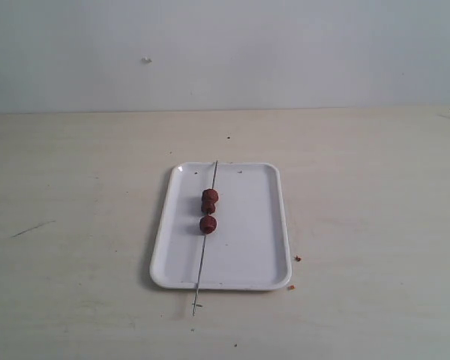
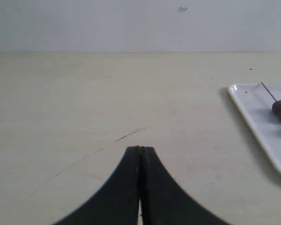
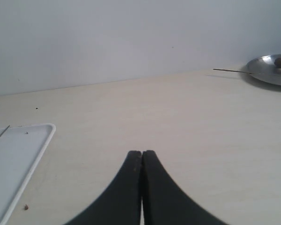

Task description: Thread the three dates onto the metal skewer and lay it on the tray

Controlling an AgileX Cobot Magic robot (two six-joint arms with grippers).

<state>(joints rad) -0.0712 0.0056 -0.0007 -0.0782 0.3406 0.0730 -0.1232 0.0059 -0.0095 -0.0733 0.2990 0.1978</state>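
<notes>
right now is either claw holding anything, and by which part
Nothing is held. The left claw and right claw are both shut and empty, while the skewer with its dates lies on the tray.

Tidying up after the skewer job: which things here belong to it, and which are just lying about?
Belongs to the job: tray, skewer, three dates threaded on it.
Just lying about: crumbs beside the tray, metal dish with a small lump on it, thin rod by the dish.
</notes>
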